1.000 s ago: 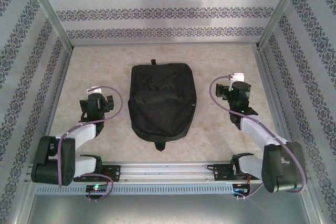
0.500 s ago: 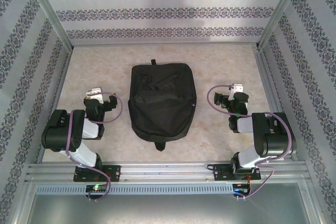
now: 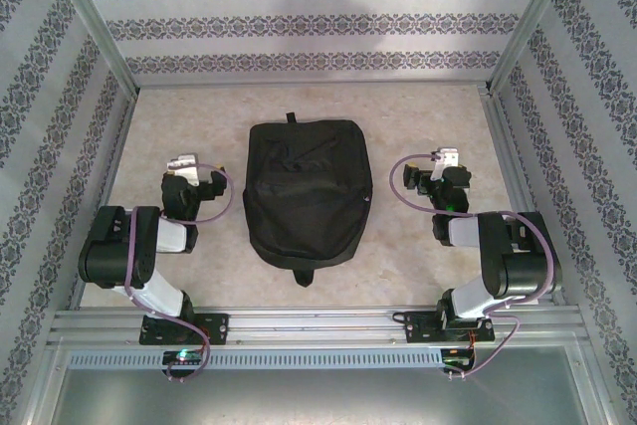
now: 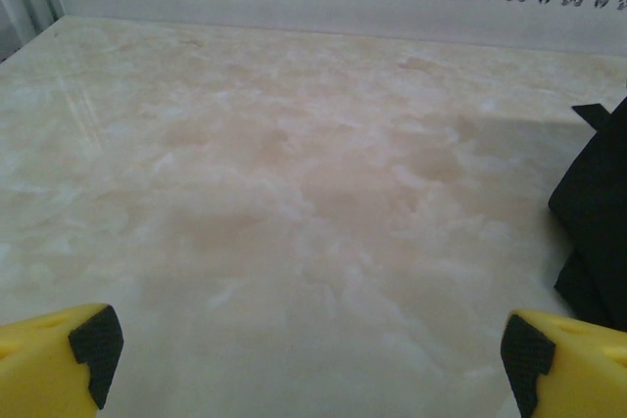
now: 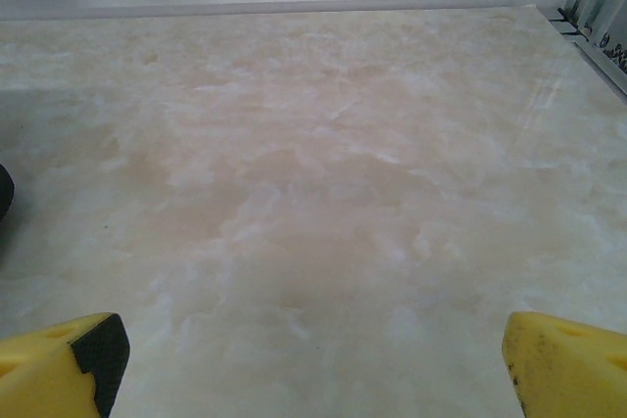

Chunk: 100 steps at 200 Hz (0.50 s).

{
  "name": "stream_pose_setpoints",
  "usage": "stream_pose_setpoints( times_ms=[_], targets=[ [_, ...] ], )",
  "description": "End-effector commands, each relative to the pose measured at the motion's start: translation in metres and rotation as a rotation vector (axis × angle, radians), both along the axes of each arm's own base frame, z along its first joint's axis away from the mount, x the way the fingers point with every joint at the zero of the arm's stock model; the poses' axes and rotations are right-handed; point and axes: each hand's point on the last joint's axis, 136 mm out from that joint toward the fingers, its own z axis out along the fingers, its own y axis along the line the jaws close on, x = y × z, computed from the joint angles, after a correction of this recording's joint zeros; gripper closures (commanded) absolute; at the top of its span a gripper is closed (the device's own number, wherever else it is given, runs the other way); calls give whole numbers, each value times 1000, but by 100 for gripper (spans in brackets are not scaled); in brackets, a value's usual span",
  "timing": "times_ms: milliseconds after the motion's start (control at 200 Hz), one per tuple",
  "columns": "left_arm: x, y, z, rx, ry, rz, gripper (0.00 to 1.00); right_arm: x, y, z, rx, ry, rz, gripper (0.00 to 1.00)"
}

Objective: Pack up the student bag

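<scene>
Lying flat mid-table on the marble-patterned table (image 3: 418, 111), the student bag (image 3: 307, 191) shows a small loop at its 12 o'clock end and another at its 6 o'clock end. Its black fabric is creased and slack, and from above I cannot tell whether anything is inside. The left gripper (image 3: 182, 168) sits at the bag's 9 o'clock, apart from it, fingers spread wide with bare tabletop between the yellow pads (image 4: 54, 369). The right gripper (image 3: 450, 161) sits at the bag's 3 o'clock, likewise spread and holding nothing.
</scene>
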Motion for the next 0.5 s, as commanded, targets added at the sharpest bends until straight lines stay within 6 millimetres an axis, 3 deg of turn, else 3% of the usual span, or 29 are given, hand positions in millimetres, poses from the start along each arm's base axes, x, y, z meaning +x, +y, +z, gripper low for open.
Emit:
stream_pose_setpoints(
  times_ms=[0, 235, 495],
  targets=[
    [-13, 10, 8, 4, -65, 59, 0, 5, 4, 14, -12, -44, 16, 2],
    [-29, 17, 14, -3, -149, 111, 0, 5, 3, 14, -12, -43, 16, 2],
    [-31, 16, 14, -6, -150, 107, 0, 5, 4, 14, -13, -44, 17, 2]
  ],
)
